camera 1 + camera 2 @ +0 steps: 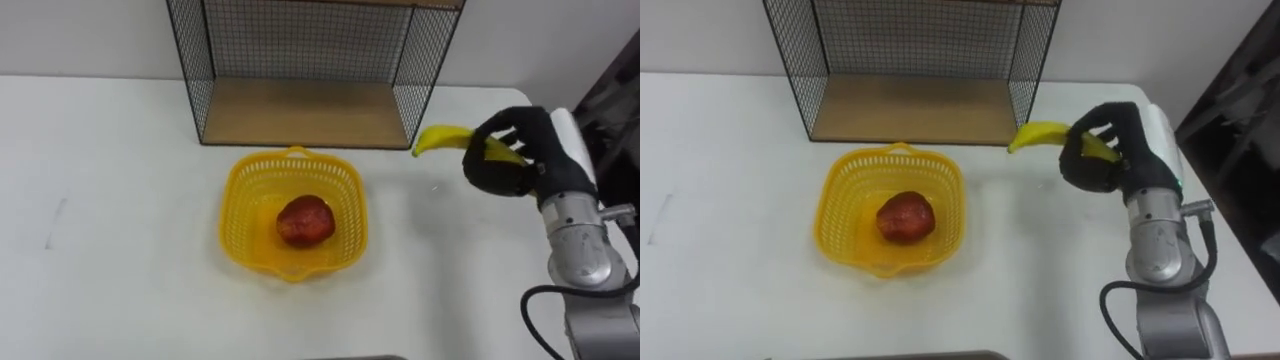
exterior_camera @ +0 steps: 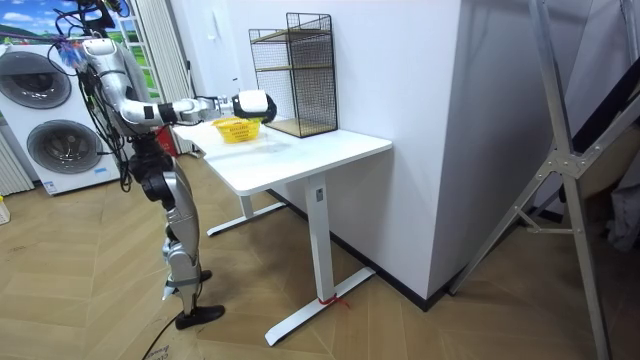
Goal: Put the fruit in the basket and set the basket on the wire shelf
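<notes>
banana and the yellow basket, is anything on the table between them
Nothing: both eye views show bare white table between the banana, held in the right robot hand, and the basket.

yellow basket [image 1: 293, 213], red apple [image 1: 304, 221], yellow banana [image 1: 445, 139], black wire shelf [image 1: 305, 70], white table [image 1: 100, 200]

The rear part of the banana [image 1: 447, 139] lay buried in the curled fingers of the right robot hand [image 1: 520, 155], with about its front half sticking out. The top edge cut off the wire shelf [image 1: 300, 50] above its lower board. In the room view the basket [image 2: 228, 132] sat partly behind that hand, its contents too small to tell. The counter [image 1: 100, 220] ran off the left and bottom edges.
</notes>
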Controlling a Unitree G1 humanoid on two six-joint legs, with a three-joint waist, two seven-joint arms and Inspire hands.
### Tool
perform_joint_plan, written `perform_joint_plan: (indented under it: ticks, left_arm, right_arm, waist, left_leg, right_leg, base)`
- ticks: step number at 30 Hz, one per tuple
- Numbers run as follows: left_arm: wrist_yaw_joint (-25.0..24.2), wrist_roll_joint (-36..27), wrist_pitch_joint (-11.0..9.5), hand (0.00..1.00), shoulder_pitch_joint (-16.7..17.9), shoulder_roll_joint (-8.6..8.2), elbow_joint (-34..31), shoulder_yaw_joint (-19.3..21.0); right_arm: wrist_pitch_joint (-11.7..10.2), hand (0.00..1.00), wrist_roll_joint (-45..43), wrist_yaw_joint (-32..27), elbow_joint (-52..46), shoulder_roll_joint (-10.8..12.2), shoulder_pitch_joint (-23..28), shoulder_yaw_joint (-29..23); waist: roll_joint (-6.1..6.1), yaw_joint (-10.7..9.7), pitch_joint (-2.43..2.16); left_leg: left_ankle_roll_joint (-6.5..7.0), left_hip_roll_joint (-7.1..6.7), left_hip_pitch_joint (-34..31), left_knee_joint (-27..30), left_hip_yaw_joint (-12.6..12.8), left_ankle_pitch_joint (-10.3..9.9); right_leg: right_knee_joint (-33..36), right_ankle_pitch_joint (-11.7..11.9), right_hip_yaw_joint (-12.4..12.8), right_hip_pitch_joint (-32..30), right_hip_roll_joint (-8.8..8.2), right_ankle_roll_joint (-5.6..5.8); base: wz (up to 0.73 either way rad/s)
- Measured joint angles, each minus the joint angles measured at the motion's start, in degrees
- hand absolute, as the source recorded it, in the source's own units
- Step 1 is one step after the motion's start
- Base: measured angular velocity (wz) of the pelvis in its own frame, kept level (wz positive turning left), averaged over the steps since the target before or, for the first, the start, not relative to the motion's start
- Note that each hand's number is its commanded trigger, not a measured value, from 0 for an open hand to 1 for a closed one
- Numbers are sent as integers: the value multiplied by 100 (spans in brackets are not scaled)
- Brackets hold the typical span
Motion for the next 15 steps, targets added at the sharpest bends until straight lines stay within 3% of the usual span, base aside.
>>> perform_joint_plan:
  ticks: [5,9,15]
  left_arm:
    - [21,-5,-157,0,-32,-23,14,-204]
    - [48,-5,-182,0,-57,-44,84,-208]
    - [-31,-8,-181,0,-152,-21,117,-315]
  right_arm:
    - [-24,100,-69,82,-670,-52,1,318]
    - [-36,100,-69,508,-1043,-52,2,633]
    - [14,100,-91,1047,-1256,-61,-23,1108]
  waist:
    - [19,-6,12]
    - [25,4,16]
    - [-1,219,-1]
  left_leg:
    - [-1,11,-3,-2,1,0]
    - [-2,16,-3,-5,10,-1]
    - [-1,16,-43,-61,38,0]
  right_leg:
    - [7,2,3,-7,15,-4]
    - [9,5,11,-13,20,-8]
    - [34,5,62,-109,29,-8]
  base:
    - [0]
    - [-1]
    - [-4]
